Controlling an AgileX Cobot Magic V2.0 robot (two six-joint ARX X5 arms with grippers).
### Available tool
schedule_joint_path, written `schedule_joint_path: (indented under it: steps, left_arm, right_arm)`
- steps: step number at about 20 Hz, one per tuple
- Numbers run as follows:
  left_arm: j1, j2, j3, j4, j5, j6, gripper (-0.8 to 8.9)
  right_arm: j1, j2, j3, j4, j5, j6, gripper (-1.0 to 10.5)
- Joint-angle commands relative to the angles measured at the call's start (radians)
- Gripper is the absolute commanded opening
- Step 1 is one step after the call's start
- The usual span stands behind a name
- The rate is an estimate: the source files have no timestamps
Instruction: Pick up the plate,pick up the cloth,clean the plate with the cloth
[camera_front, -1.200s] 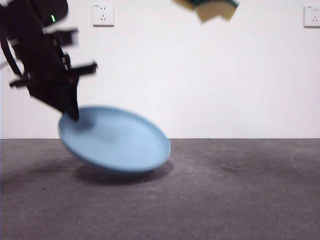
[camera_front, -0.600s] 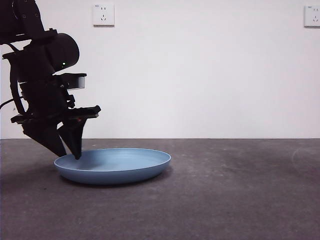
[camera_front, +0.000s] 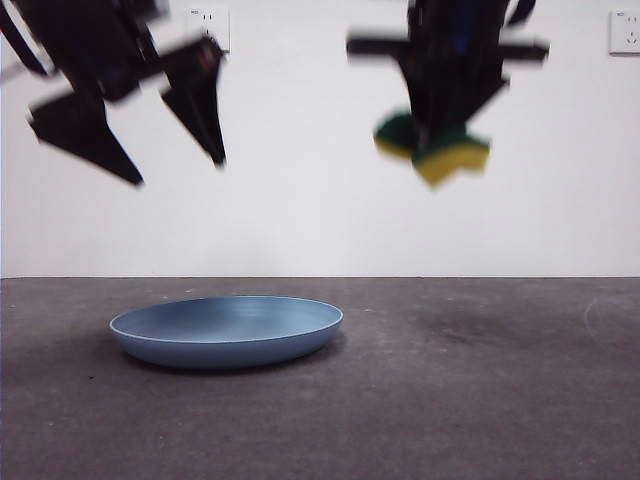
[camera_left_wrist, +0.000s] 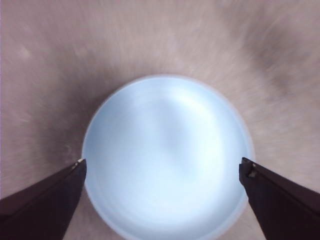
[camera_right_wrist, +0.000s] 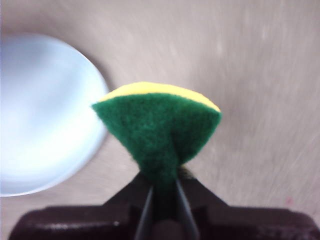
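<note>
The light-blue plate lies flat on the grey table, left of centre. It also shows in the left wrist view and the right wrist view. My left gripper hangs open and empty high above the plate, its jaws wide apart in its wrist view. My right gripper is high up, right of the plate, shut on the cloth, a yellow sponge with a green top, pinched and folded.
A white wall with two power sockets stands behind the grey table. A faint round mark shows on the table at the far right.
The left gripper set the tilted plate down flat, let go, opened and rose above it. The right gripper with the sponge came down into view from the top.
</note>
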Motion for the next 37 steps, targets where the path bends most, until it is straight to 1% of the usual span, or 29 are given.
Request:
schedule_joint_path:
  steps: [1,2,3,5,8,10,11,12,13,14,15,16,17,24,26,27,28,29,31,32,33,37]
  left_arm:
    - [-0.013,-0.096,-0.004,-0.059,0.001,-0.007,5.84]
    - [-0.017,-0.136,-0.004,-0.083,0.000,-0.007,5.84]
    - [-0.018,-0.171,-0.004,-0.100,0.001,-0.007,5.84]
    - [-0.018,-0.225,-0.004,-0.123,0.001,-0.007,5.84]
    - [-0.018,-0.266,-0.004,-0.149,0.000,-0.006,5.84]
    - [-0.018,-0.268,-0.004,-0.161,0.000,-0.006,5.84]
    - [-0.018,-0.267,-0.004,-0.163,0.000,-0.006,5.84]
    - [-0.018,-0.267,-0.004,-0.162,0.000,-0.006,5.84]
    - [-0.018,-0.267,-0.004,-0.160,0.000,-0.006,5.84]
    - [-0.018,-0.267,-0.004,-0.160,0.000,-0.006,5.83]
    - [-0.018,-0.267,-0.004,-0.160,0.000,-0.005,5.84]
    - [-0.018,-0.267,-0.004,-0.159,0.000,-0.005,5.84]
    - [-0.018,-0.267,-0.004,-0.159,0.000,-0.003,5.83]
    - [-0.018,-0.267,-0.004,-0.153,-0.002,0.005,5.83]
    - [-0.018,-0.266,-0.004,-0.151,-0.021,0.011,5.82]
    - [-0.017,-0.266,-0.004,-0.151,-0.032,0.028,5.33]
    - [-0.018,-0.266,-0.004,-0.152,-0.052,0.032,4.54]
    - [-0.017,-0.266,-0.004,-0.153,-0.070,0.042,3.57]
    - [-0.018,-0.265,-0.004,-0.159,-0.110,0.069,0.79]
    - [-0.017,-0.262,-0.004,-0.160,-0.127,0.089,-0.22]
    - [-0.017,-0.259,-0.004,-0.163,-0.135,0.097,-0.09]
    - [-0.016,-0.254,-0.004,-0.155,-0.140,0.137,-0.09]
  right_arm:
    - [-0.051,0.102,-0.007,0.008,-0.093,0.018,-0.2]
    - [-0.076,0.147,-0.007,0.018,-0.144,0.020,-0.2]
    - [-0.099,0.192,-0.007,0.032,-0.176,0.024,-0.2]
    - [-0.133,0.274,-0.007,0.055,-0.209,0.026,-0.2]
    - [-0.167,0.362,-0.007,0.061,-0.220,0.024,-0.2]
    - [-0.177,0.381,-0.007,0.062,-0.220,0.024,-0.1]
    - [-0.179,0.381,-0.007,0.062,-0.220,0.022,0.3]
    - [-0.179,0.381,-0.007,0.066,-0.222,0.011,1.0]
    - [-0.179,0.381,-0.007,0.068,-0.237,0.000,2.1]
    - [-0.181,0.381,-0.007,0.068,-0.246,-0.002,3.9]
    - [-0.182,0.381,-0.007,0.068,-0.246,0.002,5.8]
    - [-0.181,0.381,-0.007,0.068,-0.245,0.002,7.1]
    - [-0.181,0.381,-0.007,0.069,-0.245,0.002,7.6]
    - [-0.181,0.357,-0.007,0.064,-0.245,0.002,7.6]
    - [-0.177,0.335,-0.007,0.059,-0.245,0.002,7.5]
    - [-0.177,0.320,-0.007,0.052,-0.245,0.002,7.5]
    - [-0.177,0.301,-0.007,0.042,-0.243,0.002,7.0]
    - [-0.174,0.278,-0.007,0.032,-0.243,0.000,5.2]
    - [-0.164,0.224,-0.007,0.023,-0.245,-0.007,1.1]
    - [-0.162,0.189,-0.007,0.027,-0.244,-0.012,-0.2]
    - [-0.158,0.161,-0.007,0.032,-0.244,-0.012,-0.1]
    - [-0.147,0.031,-0.007,0.041,-0.243,-0.022,-0.1]
